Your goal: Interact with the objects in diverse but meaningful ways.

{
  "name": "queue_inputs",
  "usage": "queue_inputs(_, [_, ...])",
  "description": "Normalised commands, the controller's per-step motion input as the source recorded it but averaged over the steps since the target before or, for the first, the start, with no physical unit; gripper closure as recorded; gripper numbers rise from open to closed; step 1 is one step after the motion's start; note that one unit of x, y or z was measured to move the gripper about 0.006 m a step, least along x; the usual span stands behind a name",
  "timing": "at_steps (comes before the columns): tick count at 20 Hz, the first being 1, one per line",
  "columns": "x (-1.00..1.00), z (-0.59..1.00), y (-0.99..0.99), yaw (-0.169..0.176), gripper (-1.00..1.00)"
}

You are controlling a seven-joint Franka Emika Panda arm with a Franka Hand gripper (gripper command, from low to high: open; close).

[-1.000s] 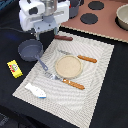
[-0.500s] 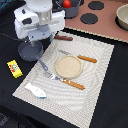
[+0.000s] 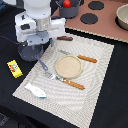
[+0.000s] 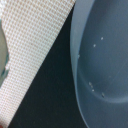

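Note:
The grey-blue saucepan (image 3: 29, 52) sits on the dark table just off the placemat's edge, its long handle (image 3: 43, 64) lying over the mat. My white gripper (image 3: 34, 43) hangs straight above the pan, and one finger tip shows below its body. In the wrist view the saucepan (image 4: 102, 60) fills the right side of the frame at close range, and no fingers show. A yellow packet (image 3: 14, 68) lies beside the pan, towards the exterior view's left. The white-and-blue fish (image 3: 36, 90) rests on the mat's near corner. A red tomato (image 3: 66, 3) sits in a dark pot at the back. A brown sausage (image 3: 64, 38) lies by the mat's far edge.
The striped placemat (image 3: 95, 85) carries a beige plate (image 3: 68, 66), an orange-handled knife (image 3: 87, 59) and an orange-handled fork (image 3: 73, 83). A toy stove top (image 3: 102, 25) with black burners lies at the back, towards the exterior view's right, with a bowl (image 3: 123, 16) at its edge.
The gripper has come down a little towards the saucepan over the last second. Nothing on the table has shifted.

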Motion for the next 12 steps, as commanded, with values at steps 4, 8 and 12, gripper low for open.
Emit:
queue_inputs(4, [-0.09,-0.26,-0.01,-0.087,1.0])
queue_inputs(8, [-0.11,-0.26,-0.01,-0.085,1.0])
queue_inputs(12, [-0.13,-0.2,-0.02,-0.077,1.0])
